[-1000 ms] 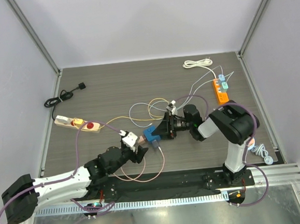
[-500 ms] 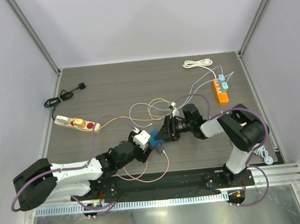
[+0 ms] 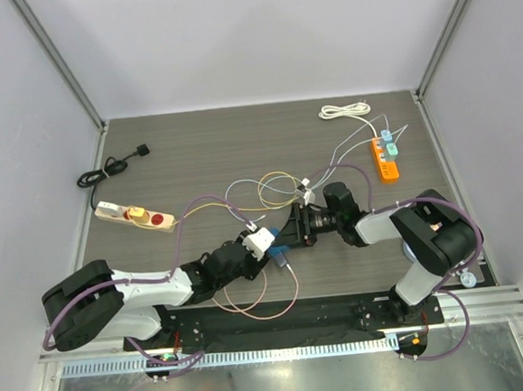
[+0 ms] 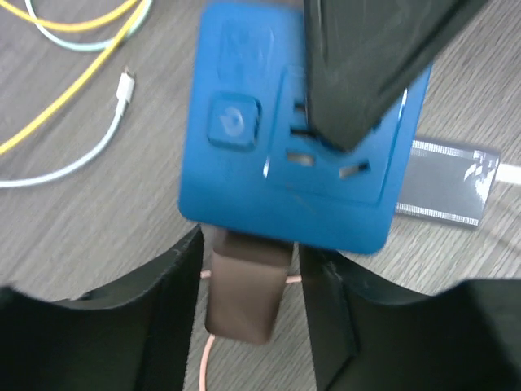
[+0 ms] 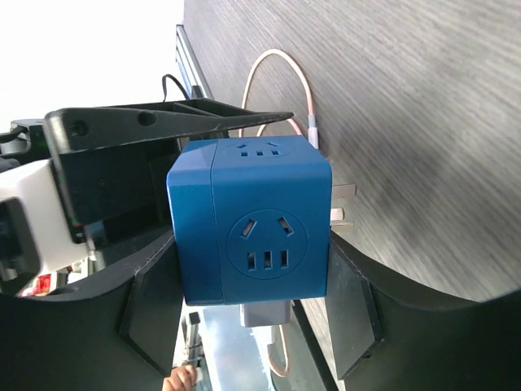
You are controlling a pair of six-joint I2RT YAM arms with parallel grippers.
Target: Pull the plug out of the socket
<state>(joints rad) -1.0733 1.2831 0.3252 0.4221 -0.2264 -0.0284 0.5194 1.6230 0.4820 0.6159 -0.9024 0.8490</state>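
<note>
The socket is a blue cube (image 5: 252, 220) clamped between the fingers of my right gripper (image 5: 252, 273), just above the table (image 3: 279, 240). The plug (image 4: 244, 293) is a grey-brown block, seated in the cube's left face (image 4: 301, 163). Another, grey block with a thin pink cable shows under the cube in the right wrist view (image 5: 264, 314). My left gripper (image 4: 248, 277) straddles the plug. The left finger (image 4: 163, 301) lies almost against it, and a narrow gap shows beside the other finger (image 4: 334, 318). The cube's own metal prongs (image 5: 342, 204) stick out sideways.
The pink cable (image 3: 252, 300) loops near the front rail. Yellow and white cables (image 3: 261, 191) curl behind the grippers. An orange power strip (image 3: 385, 159) lies at back right. A white strip with red and yellow plugs (image 3: 132, 215) and a black cable (image 3: 110, 169) lie left.
My left arm has reached right to the cube, and its jaws have come round the plug and narrowed. The right gripper keeps its hold on the cube and has shifted slightly right.
</note>
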